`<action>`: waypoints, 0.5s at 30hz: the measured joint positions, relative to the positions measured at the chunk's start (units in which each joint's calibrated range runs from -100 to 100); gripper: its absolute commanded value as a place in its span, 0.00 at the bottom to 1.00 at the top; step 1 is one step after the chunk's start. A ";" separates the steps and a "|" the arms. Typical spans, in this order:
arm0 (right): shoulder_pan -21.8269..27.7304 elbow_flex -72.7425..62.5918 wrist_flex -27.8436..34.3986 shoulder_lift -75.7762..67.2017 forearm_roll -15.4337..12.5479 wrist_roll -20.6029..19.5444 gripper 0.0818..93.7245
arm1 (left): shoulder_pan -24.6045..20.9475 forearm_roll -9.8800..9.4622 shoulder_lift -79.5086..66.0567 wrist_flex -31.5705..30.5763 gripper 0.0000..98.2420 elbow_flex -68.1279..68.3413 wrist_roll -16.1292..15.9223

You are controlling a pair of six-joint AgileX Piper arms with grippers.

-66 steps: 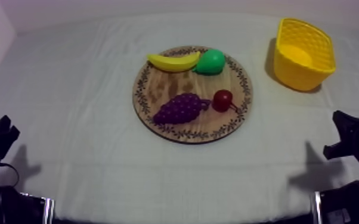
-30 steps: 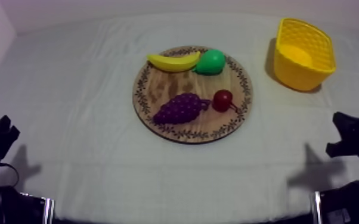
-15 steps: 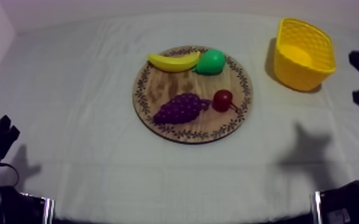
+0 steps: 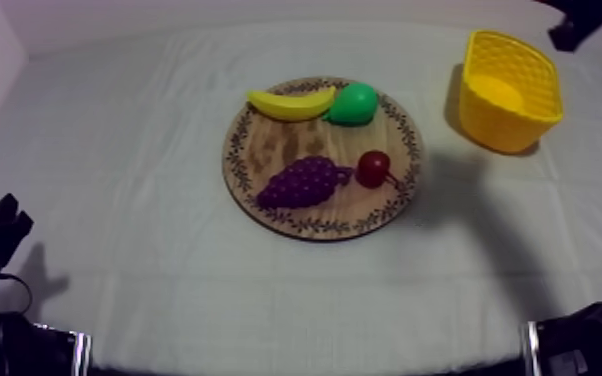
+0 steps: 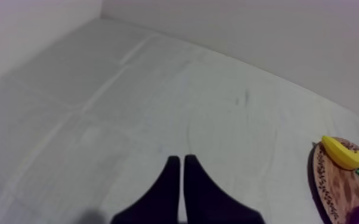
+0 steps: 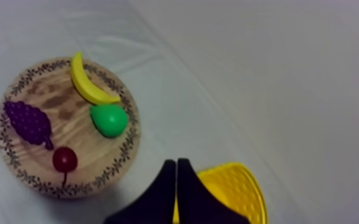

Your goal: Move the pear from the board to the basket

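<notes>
The green pear lies at the back of the round wooden board, touching the banana; it also shows in the right wrist view. The yellow basket stands at the back right with nothing in it. My right gripper is shut on nothing, high above the near rim of the basket, and part of that arm enters at the upper right. My left gripper is shut on nothing over bare cloth, and rests low at the left.
A purple bunch of grapes and a small red fruit lie on the front half of the board. The cloth-covered table meets a pale wall at the back and left. Bare cloth surrounds the board.
My right arm has risen from its low resting place at the right and swung to the upper right, above the basket. Its shadow now lies between board and basket. The left arm stayed still.
</notes>
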 measured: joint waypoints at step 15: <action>-11.05 -9.57 -8.03 28.92 7.29 -5.20 0.02 | 0.00 0.00 0.00 0.00 0.00 0.00 0.03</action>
